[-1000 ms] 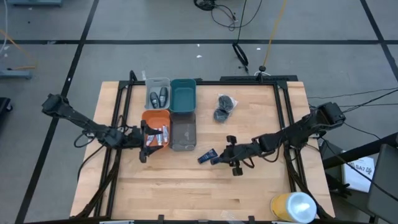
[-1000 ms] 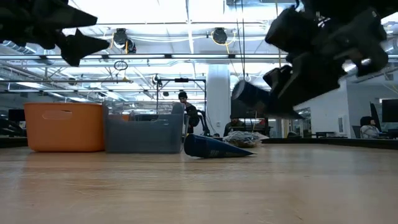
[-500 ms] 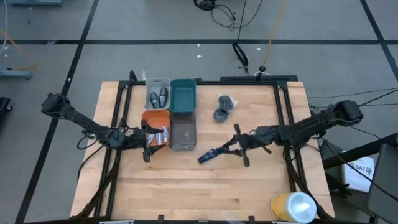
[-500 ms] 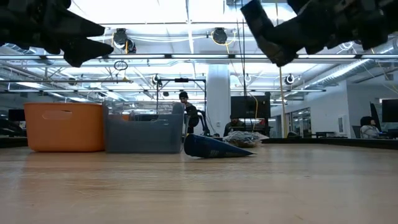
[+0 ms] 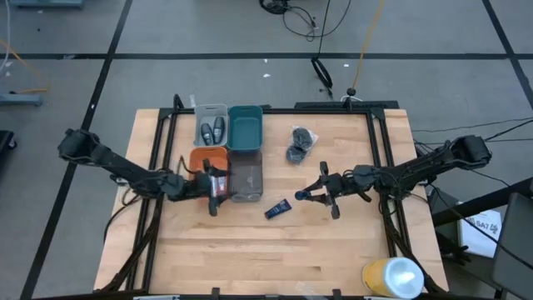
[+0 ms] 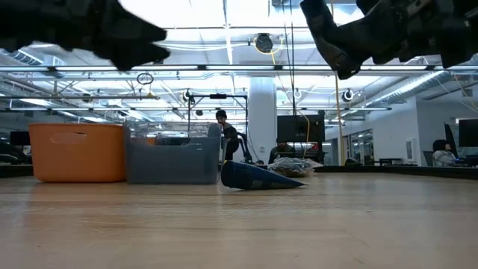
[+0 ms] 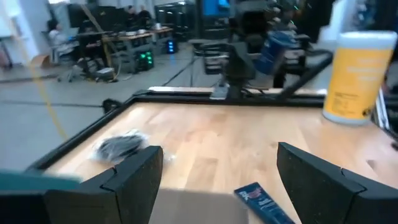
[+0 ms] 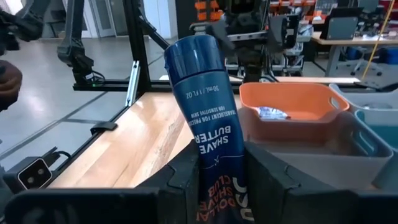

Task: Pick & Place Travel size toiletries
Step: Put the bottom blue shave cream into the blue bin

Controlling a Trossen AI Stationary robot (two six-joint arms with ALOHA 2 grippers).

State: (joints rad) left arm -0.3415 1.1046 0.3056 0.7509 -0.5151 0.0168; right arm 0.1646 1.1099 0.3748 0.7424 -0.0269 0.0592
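Two grey bottles [image 5: 213, 130] in light grey bin [image 5: 200, 111]; right gripper [image 5: 305, 195] gripping blue packet [image 8: 208, 112].

Two dark blue packets [image 5: 278, 209], two grey bottles [image 5: 213, 130], two puffs [image 5: 301, 143], four bins [image 5: 246, 128].

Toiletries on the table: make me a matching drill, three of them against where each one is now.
1. dark grey oval bottles
2. dark grey round puffs
3. dark blue packet

A. held in the right gripper
B. bare wood beyond the right gripper
C. in the light grey bin

Pairs: 1-C, 2-B, 3-A
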